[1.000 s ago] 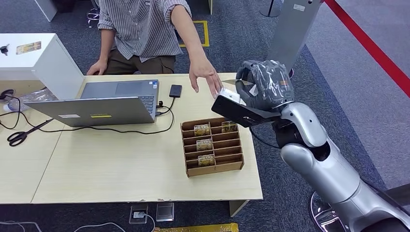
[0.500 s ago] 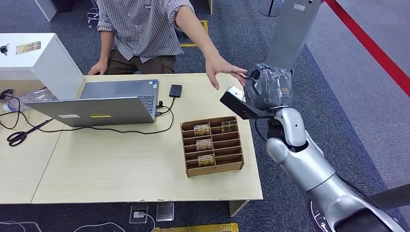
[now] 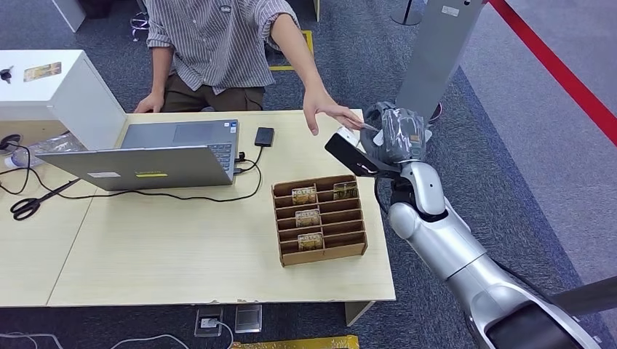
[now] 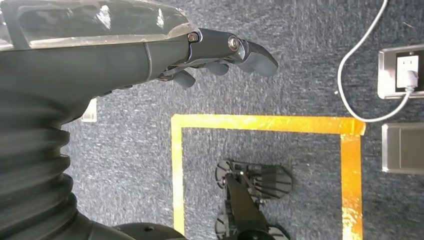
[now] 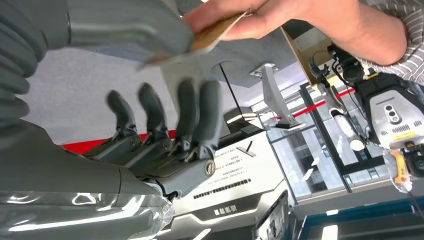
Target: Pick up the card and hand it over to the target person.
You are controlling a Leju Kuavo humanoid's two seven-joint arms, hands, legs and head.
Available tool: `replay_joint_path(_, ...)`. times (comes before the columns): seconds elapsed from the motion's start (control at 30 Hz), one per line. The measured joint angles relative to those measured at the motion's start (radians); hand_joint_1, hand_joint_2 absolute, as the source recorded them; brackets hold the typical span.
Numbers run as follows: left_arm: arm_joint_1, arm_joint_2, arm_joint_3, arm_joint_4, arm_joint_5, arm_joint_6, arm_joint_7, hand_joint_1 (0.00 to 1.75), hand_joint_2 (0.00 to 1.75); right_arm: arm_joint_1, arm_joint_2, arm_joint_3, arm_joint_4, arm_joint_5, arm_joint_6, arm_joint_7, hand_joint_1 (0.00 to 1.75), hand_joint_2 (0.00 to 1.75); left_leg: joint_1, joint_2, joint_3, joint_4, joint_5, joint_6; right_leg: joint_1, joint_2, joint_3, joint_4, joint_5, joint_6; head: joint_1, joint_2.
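The right hand point(image 3: 393, 133) was raised past the table's point(image 3: 182, 254) right far corner, fingers open and apart from the thumb. The person's hand point(image 3: 329, 114) reached over and held the card. The left hand point(image 4: 220, 55) hung over carpet, fingers slightly curled and apart, holding nothing. On the table sat a cardboard card tray point(image 3: 320, 218), right of a laptop point(image 3: 149, 156).

On the pale wooden surface point(image 3: 182, 247), the brown slotted card tray point(image 3: 320, 219) sits at 3 o'clock from the grey open laptop point(image 3: 156, 154); a small black phone point(image 3: 264, 136) lies between, toward 12 o'clock.
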Motion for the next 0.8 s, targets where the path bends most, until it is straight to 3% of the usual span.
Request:
replay_joint_path(0.03, 0.000, 0.000, 0.002, 0.001, 0.002, 0.002, 0.004, 0.00, 0.00, 0.000, -0.002, 0.000, -0.005, -0.005, -0.005, 0.001, 0.00, 1.75, 0.000, 0.000, 0.000, 0.000, 0.000, 0.000, 0.000, 0.000, 0.000, 0.000, 0.000, 0.000, 0.000, 0.000)
replay_joint_path(0.23, 0.001, 0.002, 0.007, 0.000, 0.009, 0.012, 0.006, 0.00, 0.00, 0.021, -0.032, -0.034, -0.117, -0.069, -0.056, -0.004, 0.00, 1.75, 0.000, -0.001, -0.001, 0.001, 0.000, 0.000, 0.000, -0.002, -0.001, 0.001, 0.000, 0.000, 0.000, 0.000)
replay_joint_path(0.4, 0.002, 0.000, 0.020, -0.001, 0.022, 0.018, 0.008, 0.00, 0.00, 0.104, -0.067, -0.154, -0.315, -0.459, -0.062, -0.155, 0.00, 1.75, 0.000, -0.003, -0.001, 0.001, 0.000, 0.000, 0.000, -0.003, 0.000, 0.001, -0.001, 0.000, 0.000, 0.000)
replay_joint_path(0.47, 0.003, 0.000, 0.025, -0.001, 0.027, 0.017, 0.008, 0.00, 0.00, 0.153, -0.090, -0.197, -0.399, -0.673, -0.015, -0.235, 0.00, 1.75, 0.000, -0.005, -0.001, 0.001, 0.000, 0.000, 0.000, -0.005, 0.000, 0.000, -0.001, 0.000, 0.000, 0.000)
replay_joint_path(0.57, 0.003, 0.003, 0.027, -0.001, 0.030, 0.015, 0.010, 0.00, 0.00, 0.220, -0.137, -0.227, -0.494, -0.904, 0.073, -0.292, 0.00, 1.75, 0.000, -0.007, -0.001, 0.001, 0.000, 0.000, 0.000, -0.007, 0.001, 0.000, -0.002, 0.000, 0.000, 0.000)
replay_joint_path(0.67, 0.003, 0.006, 0.031, -0.001, 0.033, 0.014, 0.011, 0.00, 0.00, 0.277, -0.171, -0.237, -0.540, -1.062, 0.166, -0.303, 0.00, 1.75, 0.001, -0.008, -0.001, 0.001, 0.000, 0.000, 0.000, -0.008, 0.001, -0.001, -0.002, 0.000, 0.000, 0.000)
replay_joint_path(0.8, 0.003, 0.007, 0.040, 0.000, 0.039, 0.013, 0.007, 0.00, 0.00, 0.344, -0.205, -0.239, -0.564, -1.157, 0.245, -0.298, 0.00, 1.75, 0.000, -0.008, -0.001, 0.001, 0.000, 0.000, 0.000, -0.008, 0.001, -0.001, -0.002, 0.000, 0.000, 0.000)
